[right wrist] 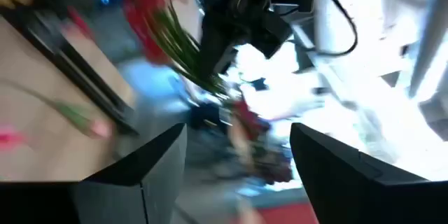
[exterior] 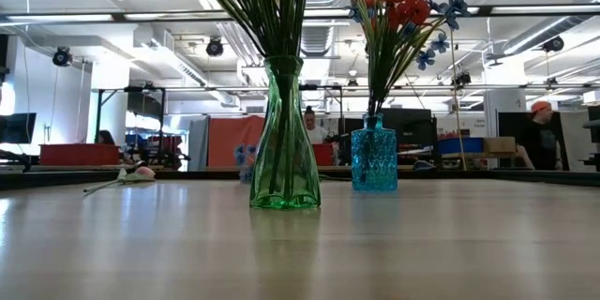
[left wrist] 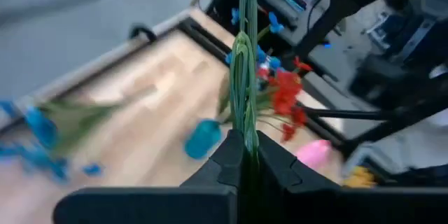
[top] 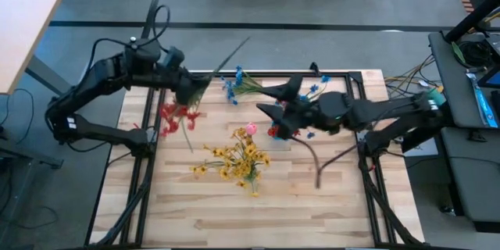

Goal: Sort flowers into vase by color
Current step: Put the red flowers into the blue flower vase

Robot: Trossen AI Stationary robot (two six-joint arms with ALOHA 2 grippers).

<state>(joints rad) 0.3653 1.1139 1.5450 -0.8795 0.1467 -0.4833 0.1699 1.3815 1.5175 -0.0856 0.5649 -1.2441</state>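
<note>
Left wrist view has the left gripper [left wrist: 245, 155] pinched shut on a green stem [left wrist: 243, 70] well left of the blue vase [left wrist: 204, 137]; right gripper [right wrist: 238, 150] gapes empty; I'd pass it the stem.

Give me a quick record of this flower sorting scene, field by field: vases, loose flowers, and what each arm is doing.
green vase: upright, holds green stems
blue vase: upright, holds red and blue flowers
yellow flowers: clustered over the middle of the table
pink bud: lying flat on the table
left gripper: fingers shut on a bundle of green stems, left of the table's middle
right gripper: fingers open, nothing between them, near the red and blue flowers
</note>
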